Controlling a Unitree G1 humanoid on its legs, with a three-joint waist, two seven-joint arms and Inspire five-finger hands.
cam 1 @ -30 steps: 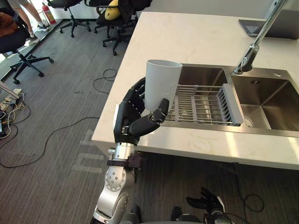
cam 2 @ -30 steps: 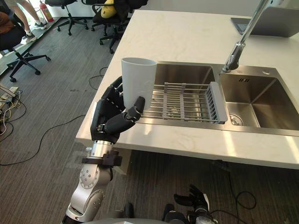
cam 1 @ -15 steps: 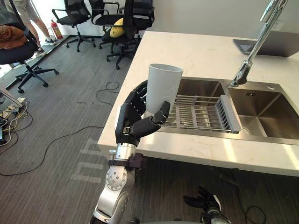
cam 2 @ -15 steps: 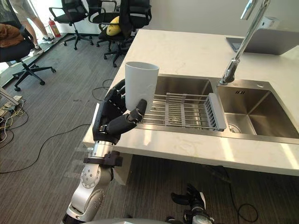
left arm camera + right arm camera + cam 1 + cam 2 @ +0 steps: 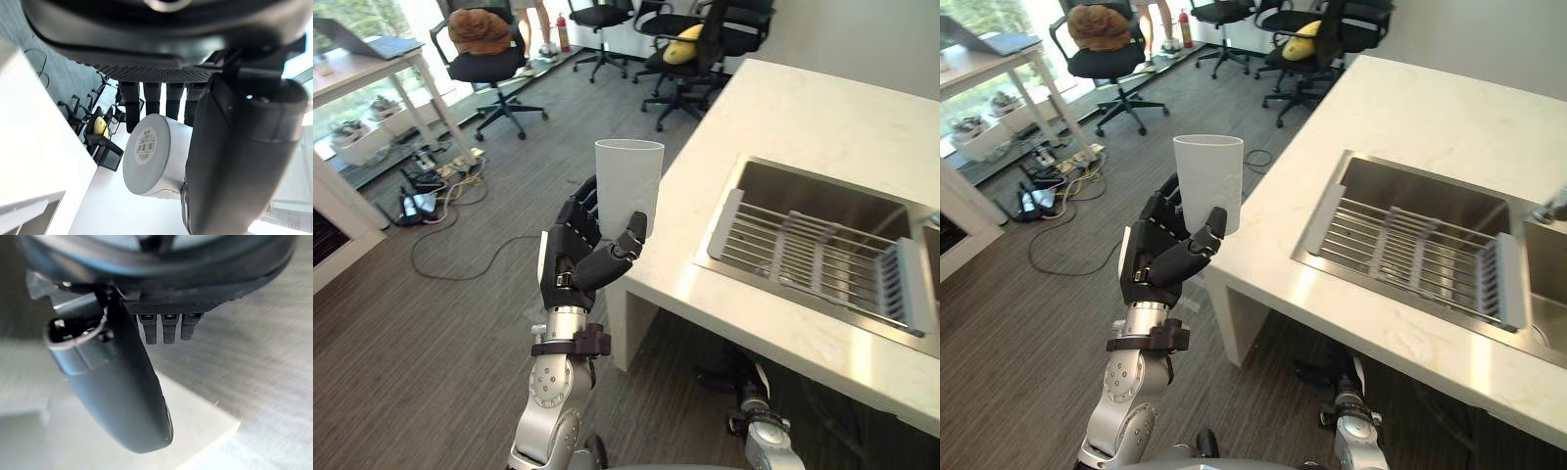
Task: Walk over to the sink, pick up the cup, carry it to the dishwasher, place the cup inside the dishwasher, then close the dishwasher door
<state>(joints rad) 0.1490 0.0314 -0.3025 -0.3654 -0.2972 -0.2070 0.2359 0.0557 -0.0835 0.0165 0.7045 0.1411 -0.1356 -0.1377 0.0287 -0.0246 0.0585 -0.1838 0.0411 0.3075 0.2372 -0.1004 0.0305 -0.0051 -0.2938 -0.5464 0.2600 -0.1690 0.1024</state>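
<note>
A tall white cup [image 5: 628,186] stands upright in my left hand [image 5: 576,266], whose fingers and thumb are curled round its lower half. It is raised in front of me, just off the left corner of the white counter [image 5: 783,117]. In the left wrist view the cup's round base [image 5: 146,161] shows between the fingers [image 5: 152,98] and the thumb [image 5: 234,166]. The steel sink [image 5: 803,196], with a grey wire rack [image 5: 822,259] across it, lies to the right. My right hand [image 5: 122,401] hangs low over the carpet with straight fingers and holds nothing.
Office chairs [image 5: 489,49] [image 5: 695,39] stand on the carpet at the back. A desk with a laptop [image 5: 362,44] is at the far left, with loose cables [image 5: 440,171] on the floor near it. A person's legs [image 5: 536,20] show at the back.
The camera has swung left: the sink and rack now sit at the right and the tap is only just in view. My left hand still holds the cup, now off the counter's corner.
</note>
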